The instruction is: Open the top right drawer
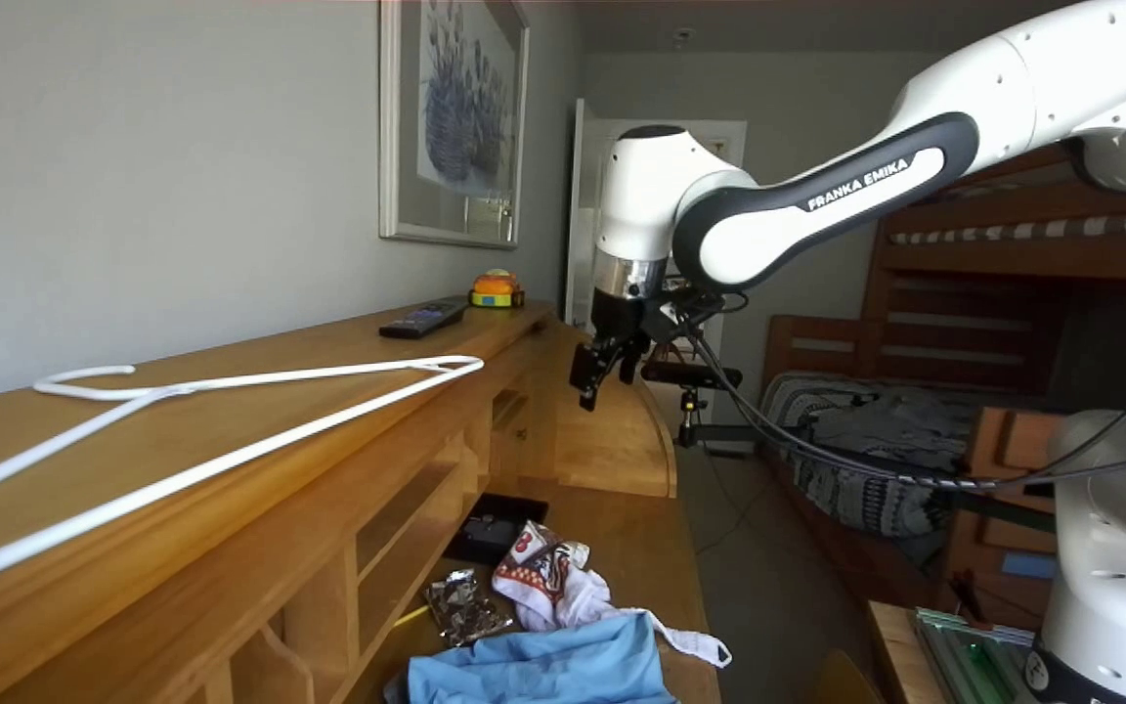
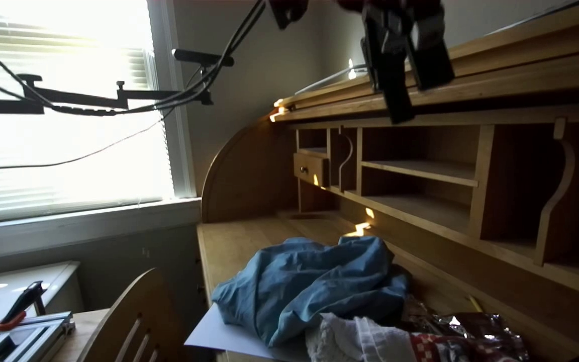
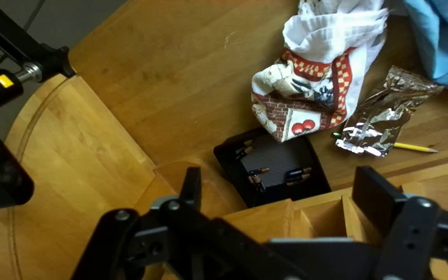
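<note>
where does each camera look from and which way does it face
In an exterior view: from just above the desk, looking along its top toward the bunk bed; the arm and gripper show.
In an exterior view: from below the desk's top ledge, facing the cubbies and window; the gripper hangs in at the top.
Wrist view: mounted on the wrist, looking down at the printed cloth and black tray; the gripper's spread fingers show along the bottom.
Both exterior views share the blue cloth, facing roughly opposite ways.
</note>
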Action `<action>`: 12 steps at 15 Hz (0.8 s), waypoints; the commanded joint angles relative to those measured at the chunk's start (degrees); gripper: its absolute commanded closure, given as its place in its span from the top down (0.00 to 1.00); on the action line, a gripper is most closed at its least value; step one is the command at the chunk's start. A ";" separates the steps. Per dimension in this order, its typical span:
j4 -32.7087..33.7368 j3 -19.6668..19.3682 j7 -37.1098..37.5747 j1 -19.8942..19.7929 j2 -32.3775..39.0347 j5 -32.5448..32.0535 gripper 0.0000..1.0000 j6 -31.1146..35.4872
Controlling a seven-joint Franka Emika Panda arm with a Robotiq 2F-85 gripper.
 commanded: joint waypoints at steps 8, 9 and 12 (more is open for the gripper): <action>-17.48 -0.24 27.56 -11.14 -1.37 -28.81 1.00 34.71; -17.60 -0.72 31.26 -12.06 -0.84 -33.28 1.00 36.16; -16.84 -1.07 29.22 -12.01 -0.67 -32.00 1.00 35.01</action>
